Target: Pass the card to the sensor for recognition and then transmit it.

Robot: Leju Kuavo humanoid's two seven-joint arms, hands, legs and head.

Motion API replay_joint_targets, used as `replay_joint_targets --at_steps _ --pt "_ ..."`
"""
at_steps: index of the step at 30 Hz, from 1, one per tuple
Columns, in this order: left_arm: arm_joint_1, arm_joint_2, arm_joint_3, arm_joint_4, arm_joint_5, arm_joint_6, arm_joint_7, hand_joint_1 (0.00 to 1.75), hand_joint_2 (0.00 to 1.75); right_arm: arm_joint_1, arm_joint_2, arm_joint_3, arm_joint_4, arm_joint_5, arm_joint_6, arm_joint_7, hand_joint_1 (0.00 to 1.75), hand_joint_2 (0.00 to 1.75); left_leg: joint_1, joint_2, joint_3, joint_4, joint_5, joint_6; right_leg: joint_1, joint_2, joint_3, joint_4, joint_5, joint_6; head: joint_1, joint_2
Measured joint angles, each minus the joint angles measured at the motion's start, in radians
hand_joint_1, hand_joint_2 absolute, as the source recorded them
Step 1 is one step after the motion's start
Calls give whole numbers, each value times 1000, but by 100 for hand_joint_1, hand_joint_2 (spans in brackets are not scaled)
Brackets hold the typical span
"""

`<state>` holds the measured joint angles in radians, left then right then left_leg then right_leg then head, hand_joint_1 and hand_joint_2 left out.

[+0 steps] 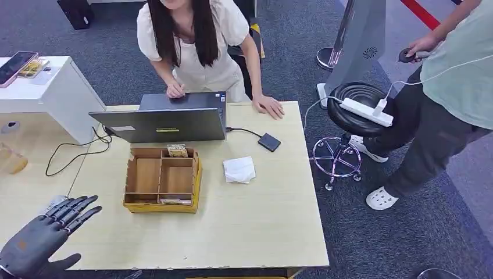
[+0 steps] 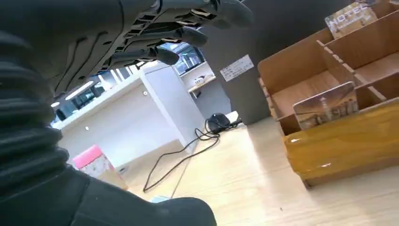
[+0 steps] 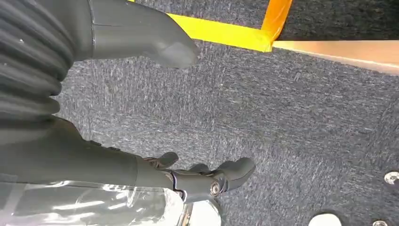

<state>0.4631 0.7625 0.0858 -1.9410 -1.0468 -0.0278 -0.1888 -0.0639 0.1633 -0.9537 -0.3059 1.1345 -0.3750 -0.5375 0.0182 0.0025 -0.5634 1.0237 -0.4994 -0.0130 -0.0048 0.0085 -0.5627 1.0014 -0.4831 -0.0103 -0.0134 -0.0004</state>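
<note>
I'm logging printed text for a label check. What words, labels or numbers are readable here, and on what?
Nothing reads for certain.
Card at the box's far end: print blurred.
Card at its near end: print blurred.
Laptop sticker: too small.

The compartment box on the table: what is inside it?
The compartment box holds a card standing in a back compartment and another card at its front edge. The middle compartments look empty; the front wall hides the front slot's bottom.
</note>
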Motion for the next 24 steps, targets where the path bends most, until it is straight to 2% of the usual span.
replay_joint_targets --at_steps 6,11,12,13,17,24 --pt "-21 -41 -51 36 -25 13 -1 0 175 -3 0 -3 0 11 10 0 0 175 0 0 0 0 0 0 0 0 0 0 0 0 0 0" --pt "-25 -45 -58 42 -33 19 1 0 175 -4 0 -4 0 12 10 0 0 175 0 0 0 0 0 0 0 0 0 0 0 0 0 0" --pt "-49 -64 -81 60 -50 34 10 0 175 -5 0 -8 0 12 10 0 0 175 0 -1 0 0 0 0 0 -1 0 0 0 0 0 0" --pt "-85 -97 -109 80 -107 43 45 0 175 -5 0 -16 0 15 10 0 0 175 0 -1 0 0 0 0 0 -2 0 0 0 0 0 0" --pt "-151 -177 -152 123 -178 50 60 0 175 -5 3 -21 0 24 15 0 0 175 -1 -2 0 0 0 0 -1 -2 0 0 0 0 0 0" --pt "-228 -267 -205 182 -227 71 76 0 175 -6 6 -24 -2 33 15 1 0 175 -1 -2 0 0 0 0 -1 -2 0 0 0 0 0 0"
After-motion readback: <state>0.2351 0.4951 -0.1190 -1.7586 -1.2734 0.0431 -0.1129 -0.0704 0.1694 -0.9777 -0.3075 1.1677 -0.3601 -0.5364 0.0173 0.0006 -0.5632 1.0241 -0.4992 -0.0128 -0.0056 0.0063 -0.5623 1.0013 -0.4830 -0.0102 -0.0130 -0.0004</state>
